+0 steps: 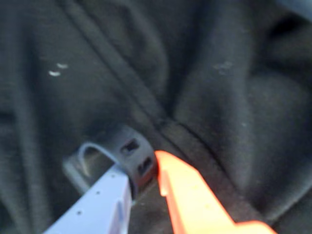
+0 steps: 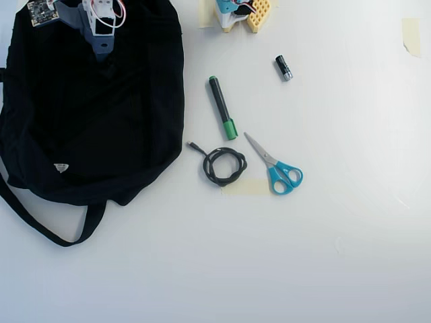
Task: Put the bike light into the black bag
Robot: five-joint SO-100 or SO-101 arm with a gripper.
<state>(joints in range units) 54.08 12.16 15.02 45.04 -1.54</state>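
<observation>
Now the bike light (image 1: 134, 157) is seen clamped between the pale blue finger and the orange finger of the gripper (image 1: 144, 170) in the wrist view, its blocky head pinched and its round loop sticking out toward nine o'clock. Folds and a seam of the black bag (image 1: 219, 97) fill the frame behind it.

From overhead, the arm (image 2: 101, 23) is shown reaching over the bag's upper part, at about eleven o'clock of the table (image 2: 323, 256). The light itself cannot be picked out from above, since black lies on black under the arm.

The carrying step is judged to be nearly over, with the release still to be made. For the next move, the light would only have to be let go by parting the fingers.

Whether the mouth lies under the gripper cannot be told: no clear opening is shown in either view, only creased cloth. The wrist view is blurred, so contact between light and cloth cannot be settled either. The bag is cut off at the left and top edges overhead, with its strap (image 2: 40, 225) trailing to seven o'clock.

Left untouched at centre are a green marker (image 2: 221, 108), a coiled cable (image 2: 224, 166), scissors (image 2: 276, 168) and a small black cylinder (image 2: 283, 68).
</observation>
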